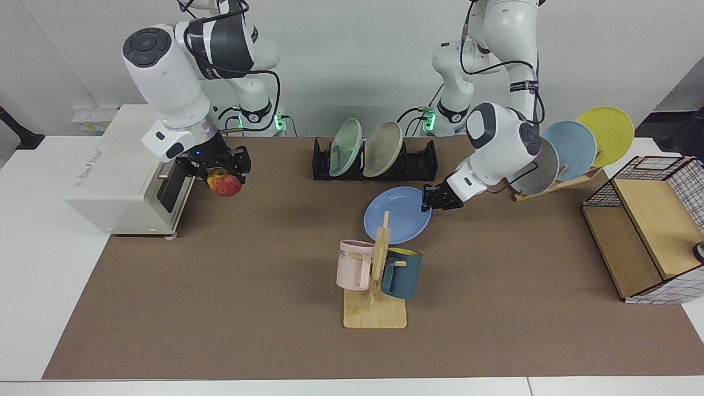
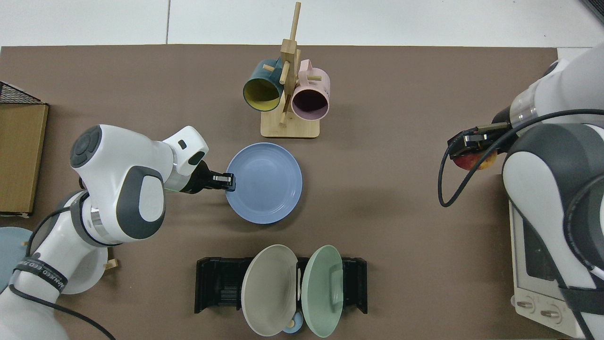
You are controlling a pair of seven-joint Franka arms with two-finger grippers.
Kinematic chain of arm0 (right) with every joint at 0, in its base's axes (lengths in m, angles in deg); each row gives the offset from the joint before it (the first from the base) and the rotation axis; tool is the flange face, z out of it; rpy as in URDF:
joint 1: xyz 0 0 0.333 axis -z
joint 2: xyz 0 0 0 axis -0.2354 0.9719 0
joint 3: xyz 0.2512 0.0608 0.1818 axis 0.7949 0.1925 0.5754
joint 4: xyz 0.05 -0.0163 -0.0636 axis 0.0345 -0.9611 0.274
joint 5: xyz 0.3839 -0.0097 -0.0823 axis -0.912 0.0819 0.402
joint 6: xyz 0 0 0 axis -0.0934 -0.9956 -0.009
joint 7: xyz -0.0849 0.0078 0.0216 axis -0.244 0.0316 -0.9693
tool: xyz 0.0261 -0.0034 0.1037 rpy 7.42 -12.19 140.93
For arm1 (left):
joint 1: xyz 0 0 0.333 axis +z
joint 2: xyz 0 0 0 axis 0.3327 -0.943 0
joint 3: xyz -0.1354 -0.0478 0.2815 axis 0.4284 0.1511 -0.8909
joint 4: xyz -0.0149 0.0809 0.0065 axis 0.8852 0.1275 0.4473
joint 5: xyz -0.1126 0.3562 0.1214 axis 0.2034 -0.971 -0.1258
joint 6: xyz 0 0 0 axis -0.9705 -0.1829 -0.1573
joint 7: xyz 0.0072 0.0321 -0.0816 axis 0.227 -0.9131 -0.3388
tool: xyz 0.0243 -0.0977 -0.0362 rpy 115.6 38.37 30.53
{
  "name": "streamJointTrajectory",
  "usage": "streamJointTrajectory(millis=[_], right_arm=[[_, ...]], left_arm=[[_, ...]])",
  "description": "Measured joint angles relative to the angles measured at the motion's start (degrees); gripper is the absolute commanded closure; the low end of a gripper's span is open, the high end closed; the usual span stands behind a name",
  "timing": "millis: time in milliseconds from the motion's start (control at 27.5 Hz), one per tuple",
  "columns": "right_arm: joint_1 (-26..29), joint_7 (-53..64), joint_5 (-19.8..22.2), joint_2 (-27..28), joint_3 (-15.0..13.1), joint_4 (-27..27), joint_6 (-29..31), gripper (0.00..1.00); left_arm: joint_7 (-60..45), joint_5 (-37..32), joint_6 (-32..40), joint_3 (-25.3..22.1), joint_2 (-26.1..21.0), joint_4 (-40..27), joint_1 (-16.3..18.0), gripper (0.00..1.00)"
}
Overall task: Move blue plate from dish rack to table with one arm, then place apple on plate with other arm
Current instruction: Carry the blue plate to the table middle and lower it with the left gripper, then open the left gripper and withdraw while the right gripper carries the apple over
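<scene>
Facing view: left gripper [image 1: 434, 204] has its fingers pinched on the rim of the blue plate [image 1: 397, 214], which sits low over the tabletop [image 1: 220, 286], just behind the wooden mug tree [image 1: 378, 275] and clear of the dish rack [image 1: 375, 158]. Right gripper [image 1: 220, 170] holds the apple [image 1: 225, 185] between wide-set fingers, waiting beside the toaster oven [image 1: 118, 170].

Top view: the plate extends from the left fingers [image 2: 230, 179] toward the middle. Best to lower it flat, release, then withdraw straight back before the apple crosses.
</scene>
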Motion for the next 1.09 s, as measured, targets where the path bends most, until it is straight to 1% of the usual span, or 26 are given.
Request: streamJointTrajectory(millis=[109, 218, 328, 364, 473, 546, 583, 619, 692, 765, 838, 910, 983, 1056, 1092], right_arm=[[-0.31, -0.89, 0.0, -0.12, 0.13, -0.45, 0.0, 1.0], [-0.93, -2.0, 0.0, -0.16, 0.19, -0.63, 0.0, 1.0], [-1.63, -3.04, 0.0, -0.21, 0.27, -0.98, 0.03, 1.0], [-1.77, -3.32, -0.01, -0.22, 0.31, -1.14, 0.04, 1.0], [-2.19, -3.89, -0.05, -0.29, 0.37, -1.76, 0.1, 1.0], [-2.45, -4.2, -0.07, -0.34, 0.44, -2.26, 0.48, 1.0], [-2.54, -4.47, -0.08, -0.37, 0.51, -2.49, 0.72, 1.0], [-2.63, -4.71, -0.09, -0.39, 0.56, -2.67, 0.85, 1.0], [-3.02, -5.16, -0.15, -0.48, 0.58, -2.99, 1.01, 1.0], [-3.32, -5.6, -0.16, -0.6, 0.62, -3.2, 1.1, 1.0], [-3.57, -5.9, -0.16, -0.74, 0.63, -3.36, 1.36, 1.0], [-3.68, -6.02, -0.16, -0.83, 0.63, -3.45, 2.09, 1.0], [-3.74, -6.18, -0.18, -0.83, 0.64, -3.52, 2.77, 1.0], [-4.02, -6.75, -0.23, -0.83, 0.69, -3.68, 3.36, 1.0], [-4.32, -7.12, -0.24, -0.82, 0.71, -3.79, 3.79, 1.0]], left_arm=[[-0.44, -0.1, -1.81, 0.01, -0.15, -0.76, -0.94, 1.0], [-0.51, -0.17, -2.57, 0.06, -0.21, -1.16, -1.14, 1.0], [-0.51, -0.45, -2.64, 0.06, -0.24, -1.23, -1.17, 0.92], [-0.51, -0.73, -2.66, 0.06, -0.24, -1.25, -1.18, 0.87], [-0.67, -2.14, -3.0, 0.05, -0.25, -1.34, -1.33, 0.63], [-0.89, -3.33, -3.75, 0.05, -0.28, -1.39, -1.54, 0.45], [-1.02, -4.01, -4.08, 0.05, -0.3, -1.41, -1.63, 0.4], [-1.13, -4.6, -4.34, 0.05, -0.34, -1.42, -1.68, 0.38], [-1.22, -5.54, -4.73, 0.05, -0.4, -1.42, -1.71, 0.28], [-1.24, -6.19, -4.79, 0.0, -0.4, -1.39, -1.71, 0.23], [-1.28, -6.98, -4.81, -0.12, -0.38, -1.24, -1.71, 0.17], [-1.42, -8.14, -4.82, -0.35, -0.24, -0.94, -1.7, 0.12], [-1.91, -9.8, -4.71, -0.62, 0.16, -0.47, -1.68, 0.09], [-2.83, -12.19, -3.95, -0.82, 0.76, 0.35, -1.65, 0.01], [-3.46, -13.72, -2.97, -0.91, 1.19, 0.98, -1.63, 0.01]])
